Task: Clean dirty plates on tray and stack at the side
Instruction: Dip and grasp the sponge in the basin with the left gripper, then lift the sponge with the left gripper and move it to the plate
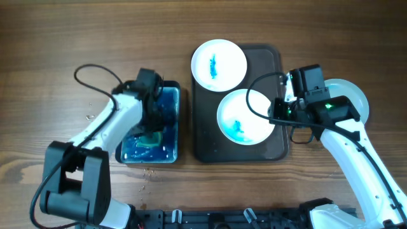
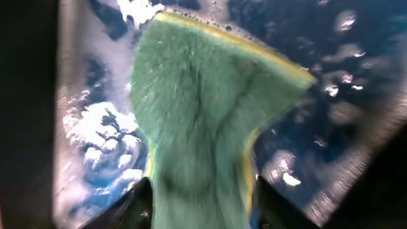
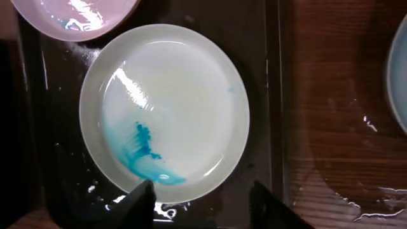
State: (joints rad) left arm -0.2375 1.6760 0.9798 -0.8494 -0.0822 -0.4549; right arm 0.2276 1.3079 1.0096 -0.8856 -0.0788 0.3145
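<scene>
The tray point(image 1: 206, 137) sits in the middle of the table point(image 1: 63, 38), and 2 plates lie on it. The far plate point(image 1: 219, 65) overhangs the tray's back left corner and has a small blue smear near its centre. The near plate point(image 1: 232, 114) lies on the tray's right front part; in the right wrist view a larger blue smear point(image 3: 143, 152) marks its lower left. The third plate point(image 1: 357, 95) rests on the table to the right of the tray, partly hidden by the right arm.

The right gripper point(image 3: 205, 203) hovers at the near plate's rim on the tray's right side. Its 2 fingers stand apart and hold nothing, with the plate edge below them. They do not touch the plate.

Just left of the tray stands a blue basin point(image 1: 170, 114) of foamy water. The left gripper point(image 2: 202, 207) is down inside it, clamped on a green sponge point(image 2: 203, 108) with a yellow edge. The sponge narrows where the 2 fingers pinch it and fans out wider beyond them.
</scene>
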